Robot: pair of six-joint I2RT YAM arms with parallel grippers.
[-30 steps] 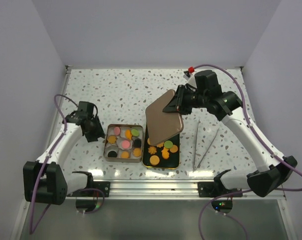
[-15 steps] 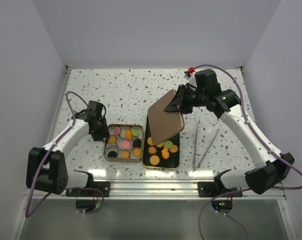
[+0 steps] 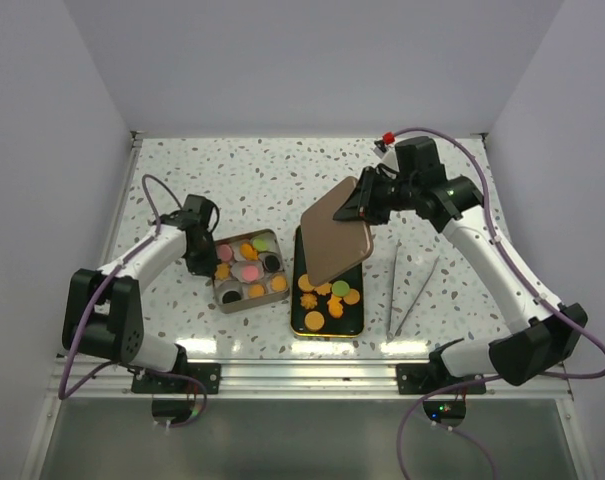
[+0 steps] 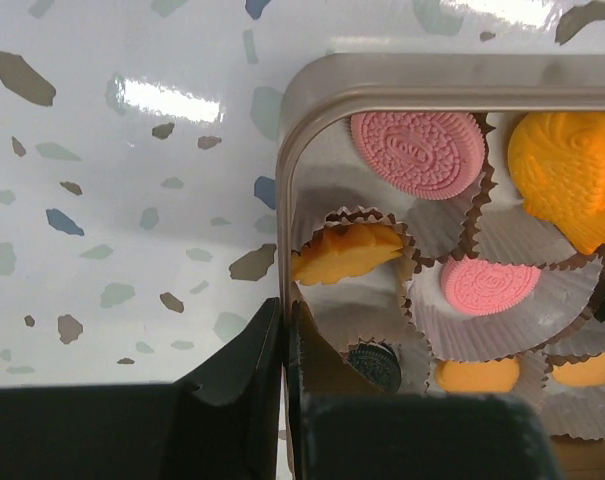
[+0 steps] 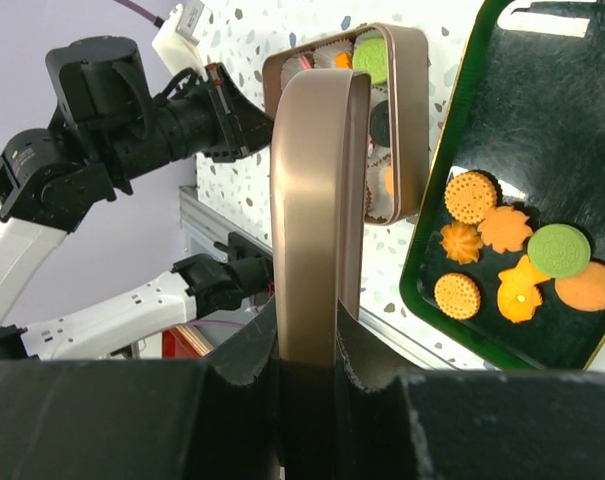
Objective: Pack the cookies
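**Tray** (image 5: 542,120): just right of tin (image 4: 402,72). **Lid** (image 5: 307,200): pinched by right gripper (image 5: 307,350), tilted up-right of tin. Left gripper (image 4: 285,325) clamps tin's wall. **Cookies** (image 5: 472,197): in tin and on tray. Probably light, stiff, brittle, so grip gently across the rim.

Light is bright and even from overhead. In the left wrist view, glare streaks the bench (image 4: 162,97) at 10 o'clock.

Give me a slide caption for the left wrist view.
Left tool clamped on the tin wall, beside paper cups holding pink and orange cookies.
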